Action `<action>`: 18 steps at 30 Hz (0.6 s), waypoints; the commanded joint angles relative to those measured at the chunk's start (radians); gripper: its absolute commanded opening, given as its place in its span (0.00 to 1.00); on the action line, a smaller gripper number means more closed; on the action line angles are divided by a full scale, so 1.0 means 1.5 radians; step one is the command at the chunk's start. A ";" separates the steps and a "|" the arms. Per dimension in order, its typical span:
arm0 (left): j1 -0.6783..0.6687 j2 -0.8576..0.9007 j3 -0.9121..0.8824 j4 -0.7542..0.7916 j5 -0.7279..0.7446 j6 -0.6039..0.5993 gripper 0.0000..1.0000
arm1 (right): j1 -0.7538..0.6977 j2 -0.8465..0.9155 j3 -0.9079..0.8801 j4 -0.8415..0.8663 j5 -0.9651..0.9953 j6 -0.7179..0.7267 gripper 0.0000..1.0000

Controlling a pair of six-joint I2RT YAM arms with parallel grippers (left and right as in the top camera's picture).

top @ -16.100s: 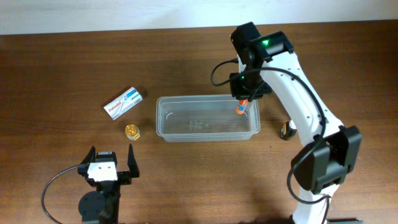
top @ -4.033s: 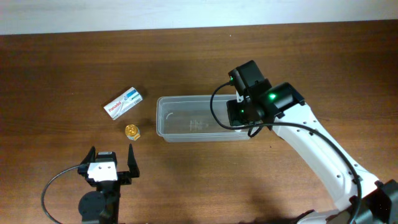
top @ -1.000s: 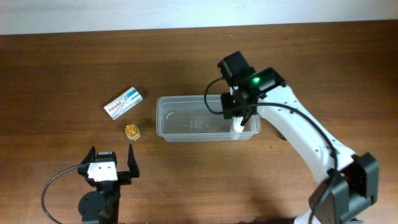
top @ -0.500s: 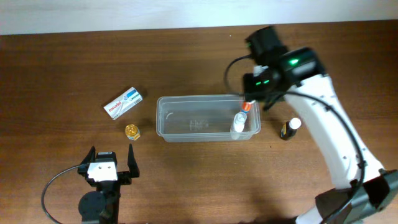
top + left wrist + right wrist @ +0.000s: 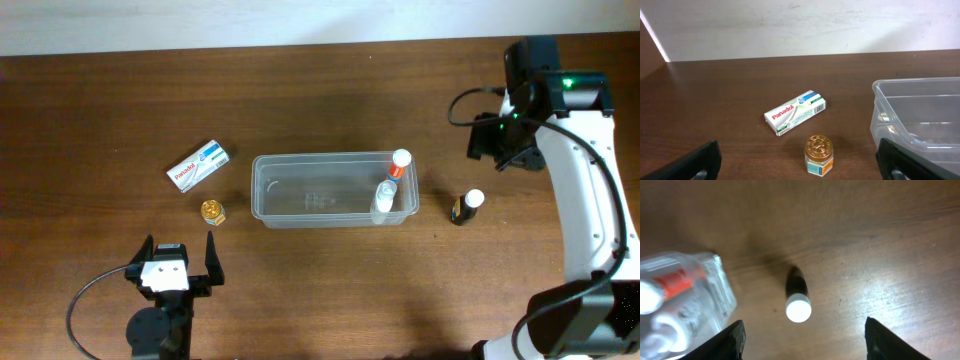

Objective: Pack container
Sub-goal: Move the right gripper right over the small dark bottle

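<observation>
Right end effector: spread, empty, looking down on dark vial, which stands on worktop just right of container.

Left end effector: spread, empty, at near edge.

Container, mid-worktop: two bottles at its right end, red-banded one and clear one; rest bare.

Outside, left: Panadol box, gold-lid jar.

Judged: two packed, three left.

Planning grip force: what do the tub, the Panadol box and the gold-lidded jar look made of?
Container: clear glossy plastic, see-through walls with glints. Panadol box: printed cardboard, crisp folded edges. Jar: probably glass, with shiny gold metal-looking lid; too small to confirm.
</observation>
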 commanded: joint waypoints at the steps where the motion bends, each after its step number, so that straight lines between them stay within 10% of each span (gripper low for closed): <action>1: 0.003 -0.005 -0.006 0.003 -0.005 0.011 1.00 | -0.003 -0.009 -0.061 0.026 0.000 -0.034 0.69; 18: 0.003 -0.005 -0.006 0.003 -0.004 0.011 1.00 | -0.003 -0.009 -0.288 0.219 -0.020 -0.105 0.72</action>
